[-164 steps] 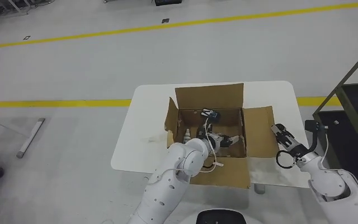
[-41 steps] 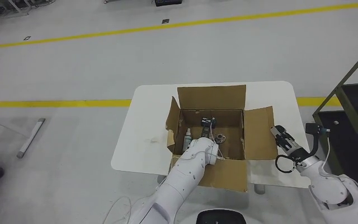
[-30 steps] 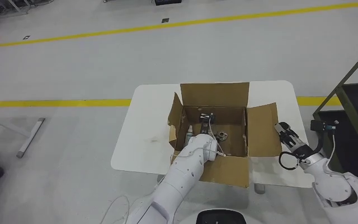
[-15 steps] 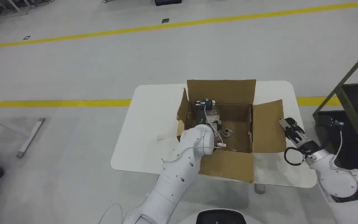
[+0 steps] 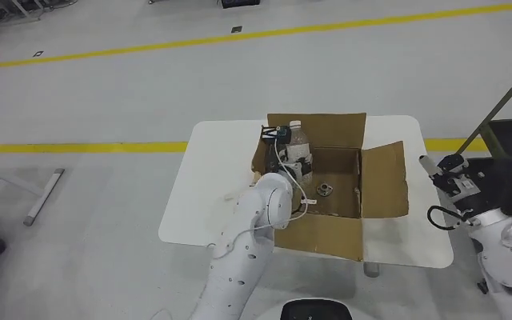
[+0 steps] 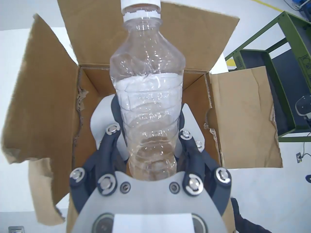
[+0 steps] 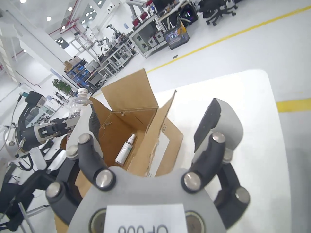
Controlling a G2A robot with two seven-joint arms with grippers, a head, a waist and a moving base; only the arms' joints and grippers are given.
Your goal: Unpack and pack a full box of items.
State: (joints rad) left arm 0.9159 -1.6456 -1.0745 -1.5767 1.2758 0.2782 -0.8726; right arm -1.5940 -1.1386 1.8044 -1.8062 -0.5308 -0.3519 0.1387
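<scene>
From the top view, an open cardboard box (image 5: pixel 340 210) sits on the white counter (image 5: pixel 196 192) with its four flaps spread. The left end effector (image 5: pixel 288 162) holds a clear bottle (image 5: pixel 298 144) over the box's far left corner, and the white cap rises above the rim. A small round item (image 5: pixel 323 190) lies on the box floor. The right end effector (image 5: pixel 446 170) hangs by the counter's right edge, apart from the box's right flap. A green cart (image 5: pixel 494 120) stands beyond it.

In the left wrist view, the bottle (image 6: pixel 147 93) is clamped low on its body between the two fingers (image 6: pixel 103 122) of the left end effector (image 6: pixel 148 124). It is clear ribbed plastic with a white screw cap, a narrow neck and rounded shoulders. Water fills roughly the lower half. Behind it the box (image 6: pixel 48 86) stands open, its flap edges ragged and torn. The green cart (image 6: pixel 267 56) stands off to one side.

In the right wrist view, the right end effector (image 7: pixel 155 122) is spread wide with nothing between its fingers (image 7: pixel 218 120). Past it the box (image 7: pixel 131 103) rests on the counter (image 7: pixel 230 93). A small white bottle (image 7: pixel 124 149) with a narrow tip lies tilted inside the box. Farther off, the left end effector (image 7: pixel 60 123) grips the clear bottle (image 7: pixel 77 103) above the box's rim.
</scene>
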